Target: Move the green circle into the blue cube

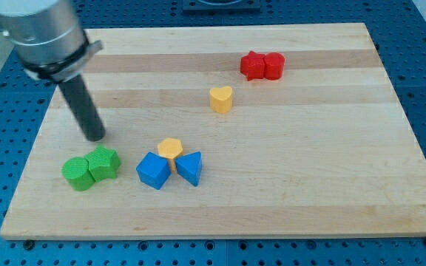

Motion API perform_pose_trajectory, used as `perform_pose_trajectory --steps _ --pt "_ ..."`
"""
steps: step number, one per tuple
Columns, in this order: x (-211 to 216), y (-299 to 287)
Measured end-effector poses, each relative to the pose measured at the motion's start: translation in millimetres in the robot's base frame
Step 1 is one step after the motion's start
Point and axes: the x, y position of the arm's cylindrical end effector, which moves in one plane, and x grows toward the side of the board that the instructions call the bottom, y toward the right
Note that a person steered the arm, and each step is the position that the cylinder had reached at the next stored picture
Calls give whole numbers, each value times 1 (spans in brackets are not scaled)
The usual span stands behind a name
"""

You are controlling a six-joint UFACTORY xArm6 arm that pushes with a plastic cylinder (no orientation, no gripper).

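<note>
My tip is resting on the wooden board, just above the green pair at the view's lower left, and touching no block. I have no claw, only this rod, so I am holding nothing. The green circle is sitting against a second green block to its right. The blue cube is lying near them to the right, touching a yellow block and close to a blue triangle.
</note>
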Motion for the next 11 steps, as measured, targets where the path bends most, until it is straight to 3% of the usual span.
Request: perform_pose_trajectory --steps 1,3,8,9,11 --pt "30 -28" --pt "76 -15" --pt "70 148" --pt "70 165" --pt "66 131"
